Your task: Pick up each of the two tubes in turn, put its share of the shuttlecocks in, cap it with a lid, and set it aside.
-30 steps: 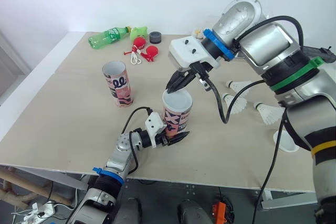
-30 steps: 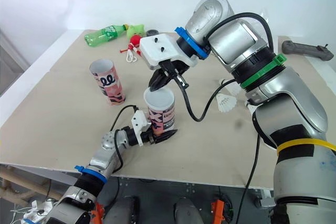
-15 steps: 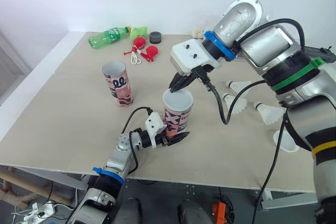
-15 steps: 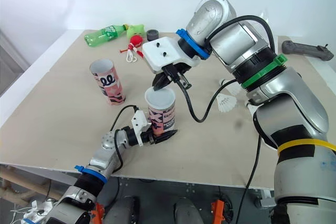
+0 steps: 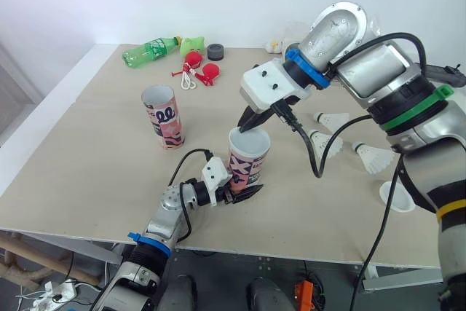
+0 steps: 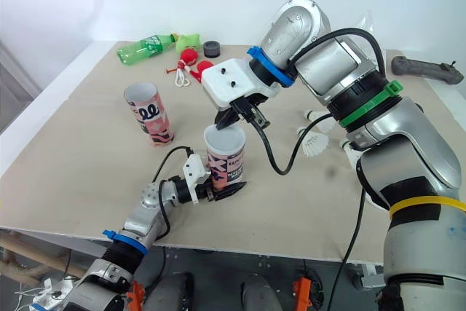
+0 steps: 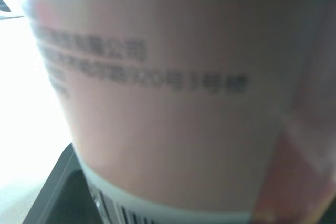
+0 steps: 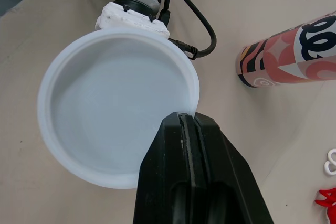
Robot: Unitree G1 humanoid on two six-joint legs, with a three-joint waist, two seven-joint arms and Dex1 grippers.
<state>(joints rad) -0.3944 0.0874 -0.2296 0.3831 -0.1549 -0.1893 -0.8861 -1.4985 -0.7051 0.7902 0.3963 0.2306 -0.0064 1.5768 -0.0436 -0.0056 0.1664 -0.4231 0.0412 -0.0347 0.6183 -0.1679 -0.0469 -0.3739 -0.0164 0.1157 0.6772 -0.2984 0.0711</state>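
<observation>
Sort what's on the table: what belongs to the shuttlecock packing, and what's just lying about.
Job in hand: near tube, held by the left end effector; lid, pinched by the right end effector over it; far tube; loose shuttlecocks; spare lid.
Lying about: green bottle; green toy; red toys with white cord; dark ring; black device.

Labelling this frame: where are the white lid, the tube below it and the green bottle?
lid (image 8: 115, 129), right wrist view, flat middle.
held tube (image 5: 247, 169), left eye view, printed side.
green bottle (image 5: 149, 50), left eye view, body.
</observation>
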